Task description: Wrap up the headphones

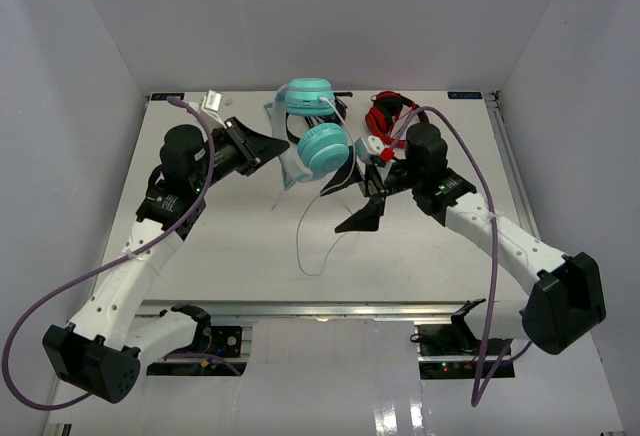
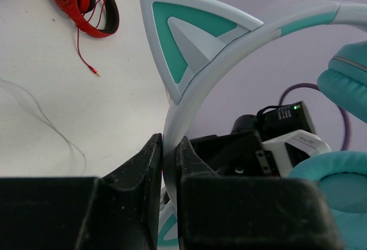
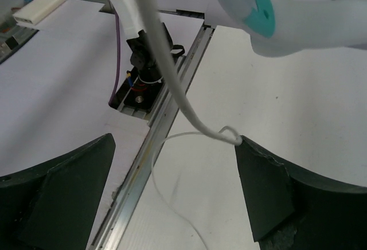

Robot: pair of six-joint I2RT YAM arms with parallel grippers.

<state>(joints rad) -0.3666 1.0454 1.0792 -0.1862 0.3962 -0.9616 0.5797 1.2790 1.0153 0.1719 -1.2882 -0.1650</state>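
Note:
The teal headphones (image 1: 322,148) with a pale cat-ear headband hang in the air over the back middle of the table. My left gripper (image 1: 272,146) is shut on the headband (image 2: 172,118), just below a cat ear (image 2: 186,43). The thin white cable (image 1: 312,226) droops from the cups to the table and loops near the front. My right gripper (image 1: 350,202) is open just right of the cable. In the right wrist view the cable (image 3: 172,84) runs between its fingers and touches the tip of the right finger (image 3: 269,187).
Red headphones (image 1: 385,116) lie at the back right, close to my right arm, and also show in the left wrist view (image 2: 83,3). Black headphones (image 1: 341,108) are mostly hidden behind the teal ones. The table's metal front rail (image 3: 143,147) runs below the cable.

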